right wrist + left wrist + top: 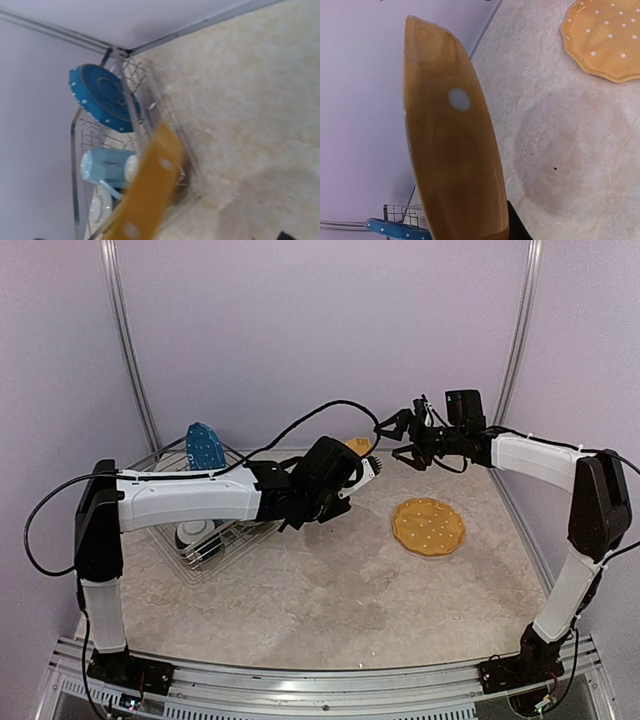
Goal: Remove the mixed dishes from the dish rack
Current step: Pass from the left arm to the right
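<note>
Two arms reach far: left hand (pixel 366 464) clamps a plate (pixel 455 150) on edge, right hand (pixel 393 440) gapes empty; mug's (pixel 106 165) print unreadable.

An orange plate (pixel 452 150) stands edge-on; a dotted plate (pixel 605 40) lies flat.

This is a robot lab's test booth rather than a real kitchen. Plain lavender walls (pixel 300 320) close in the marbled table (pixel 330 610) on three sides, with bare aluminium posts (pixel 128 340) in the back corners. A left arm (pixel 180 498) and a right arm (pixel 545 462) are bolted to a slotted metal rail (pixel 330 672) at the near edge (a small circuit board shows by the left base), and a black cable (pixel 300 423) loops loose overhead. The wire dish rack (pixel 195 565) and dotted orange plate (pixel 428 527) are the only homely touches.
</note>
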`<control>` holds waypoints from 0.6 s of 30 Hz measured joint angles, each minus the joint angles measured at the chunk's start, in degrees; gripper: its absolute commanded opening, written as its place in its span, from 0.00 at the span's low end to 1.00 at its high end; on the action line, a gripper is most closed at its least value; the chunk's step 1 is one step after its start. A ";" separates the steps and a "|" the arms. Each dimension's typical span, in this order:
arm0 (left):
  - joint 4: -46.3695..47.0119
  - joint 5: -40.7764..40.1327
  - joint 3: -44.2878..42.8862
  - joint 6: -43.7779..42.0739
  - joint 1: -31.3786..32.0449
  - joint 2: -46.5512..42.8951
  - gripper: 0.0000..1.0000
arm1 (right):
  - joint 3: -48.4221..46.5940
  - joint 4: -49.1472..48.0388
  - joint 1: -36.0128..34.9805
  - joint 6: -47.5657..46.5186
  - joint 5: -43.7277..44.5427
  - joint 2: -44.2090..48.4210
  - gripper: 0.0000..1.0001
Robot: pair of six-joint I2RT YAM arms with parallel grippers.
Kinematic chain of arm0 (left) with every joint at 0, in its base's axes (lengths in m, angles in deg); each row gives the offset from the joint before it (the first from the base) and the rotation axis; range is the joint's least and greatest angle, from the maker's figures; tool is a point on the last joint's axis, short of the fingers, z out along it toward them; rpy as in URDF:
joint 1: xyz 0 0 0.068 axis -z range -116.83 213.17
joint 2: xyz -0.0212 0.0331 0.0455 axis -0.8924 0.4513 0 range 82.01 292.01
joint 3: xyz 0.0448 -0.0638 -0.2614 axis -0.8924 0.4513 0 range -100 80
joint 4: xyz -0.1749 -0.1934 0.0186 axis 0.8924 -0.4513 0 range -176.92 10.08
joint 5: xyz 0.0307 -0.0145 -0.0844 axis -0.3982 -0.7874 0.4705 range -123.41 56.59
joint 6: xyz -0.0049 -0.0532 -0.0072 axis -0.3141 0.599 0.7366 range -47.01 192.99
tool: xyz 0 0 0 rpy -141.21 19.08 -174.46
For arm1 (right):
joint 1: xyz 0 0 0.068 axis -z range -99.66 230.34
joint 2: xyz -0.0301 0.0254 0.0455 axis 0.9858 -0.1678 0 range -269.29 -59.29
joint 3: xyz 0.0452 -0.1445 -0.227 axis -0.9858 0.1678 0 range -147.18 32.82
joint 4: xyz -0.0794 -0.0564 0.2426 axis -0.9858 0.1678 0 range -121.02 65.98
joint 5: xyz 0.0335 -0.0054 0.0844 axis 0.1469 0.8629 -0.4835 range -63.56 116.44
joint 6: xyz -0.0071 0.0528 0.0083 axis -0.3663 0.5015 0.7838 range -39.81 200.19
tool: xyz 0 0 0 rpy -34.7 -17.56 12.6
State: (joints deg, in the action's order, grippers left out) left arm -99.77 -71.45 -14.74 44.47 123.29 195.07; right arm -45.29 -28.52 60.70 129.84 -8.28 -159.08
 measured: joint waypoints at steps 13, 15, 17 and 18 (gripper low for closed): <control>1.90 -0.17 0.11 -4.02 1.22 1.79 0.00 | -4.61 -3.89 -6.69 5.33 -3.89 -9.75 0.68; 1.97 -0.39 0.15 -4.24 1.16 1.77 0.00 | -3.93 -6.16 -6.69 7.10 -4.68 -9.90 0.54; 2.03 -0.59 0.22 -4.31 1.09 1.79 0.00 | -3.06 -8.85 -6.69 8.96 -5.49 -9.90 0.32; 2.10 -1.16 0.26 -4.90 1.07 1.79 0.00 | -2.47 -10.05 -6.69 12.68 -5.44 -9.90 0.22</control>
State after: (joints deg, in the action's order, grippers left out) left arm -97.68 -72.61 -14.48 39.58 124.36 196.86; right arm -47.76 -38.57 54.01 142.52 -13.72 -168.98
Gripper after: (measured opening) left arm 0.181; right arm 0.476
